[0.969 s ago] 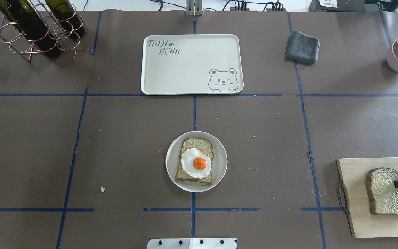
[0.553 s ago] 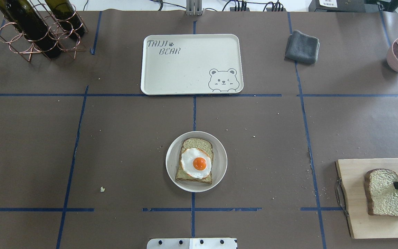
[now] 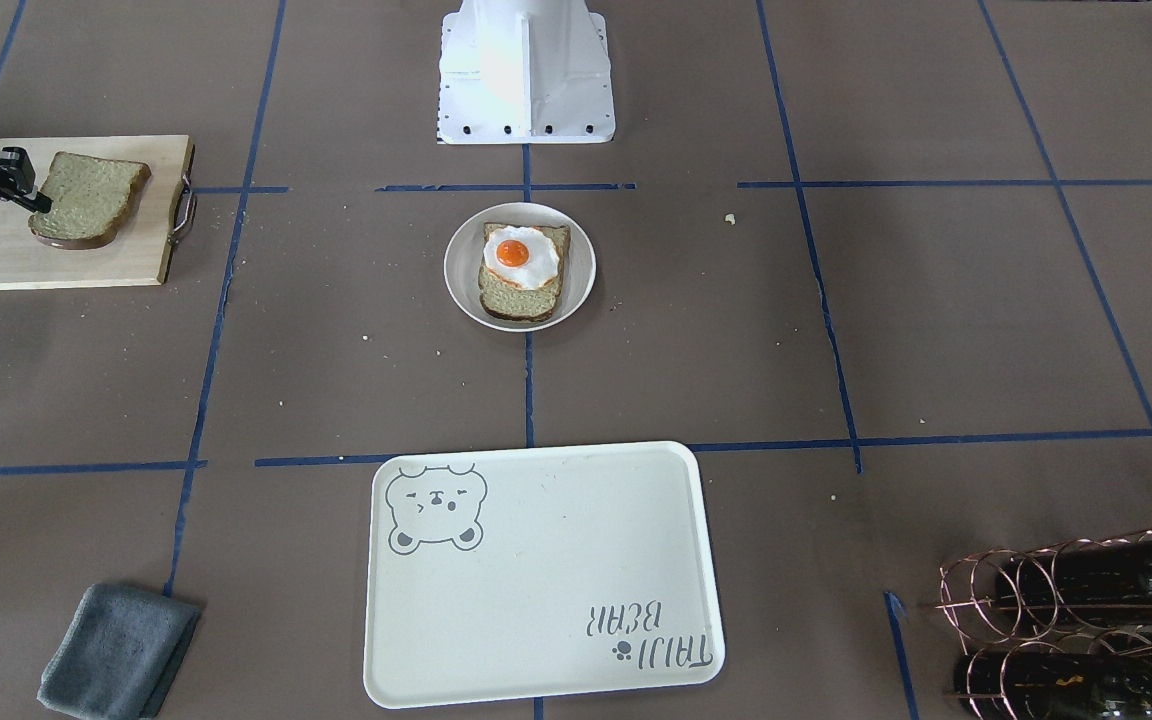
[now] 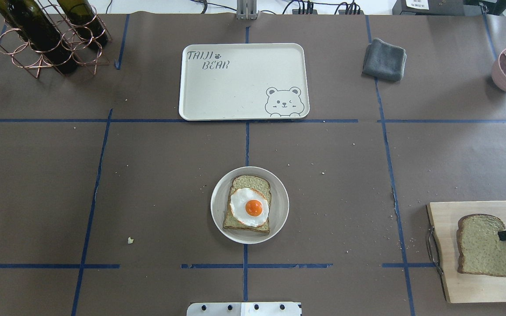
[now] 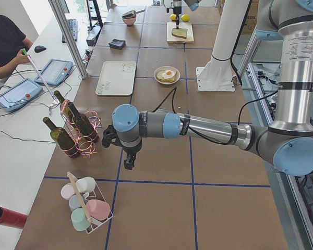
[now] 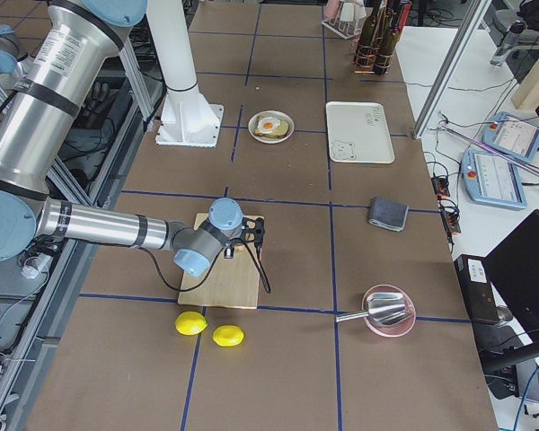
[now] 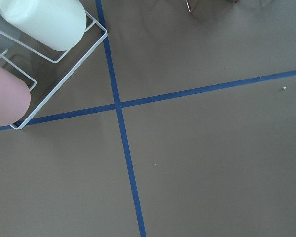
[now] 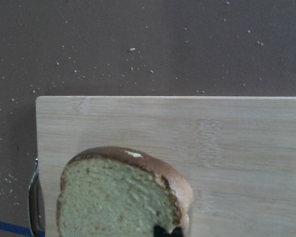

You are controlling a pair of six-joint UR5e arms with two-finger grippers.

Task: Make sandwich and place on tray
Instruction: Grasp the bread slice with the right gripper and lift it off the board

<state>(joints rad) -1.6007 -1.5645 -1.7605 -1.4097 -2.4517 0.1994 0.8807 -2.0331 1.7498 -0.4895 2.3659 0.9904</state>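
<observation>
One bread slice (image 4: 481, 248) is clamped at its edge by the right pincer (image 4: 502, 236) and seems to be raised slightly off the cutting board (image 4: 477, 287) beneath. Well apart from that pincer, towards the robot's left, the other slice (image 4: 248, 181), topped with the egg (image 4: 249, 207), is seen on the plate (image 4: 280, 206). The tray (image 4: 235, 87) lies farther off, beyond the plate. Whether the left pincer (image 5: 129, 162) is open cannot be told.

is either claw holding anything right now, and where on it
The right claw pinches the loose bread slice at the cutting board by its crust edge. The left claw seems to hold nothing.
</observation>
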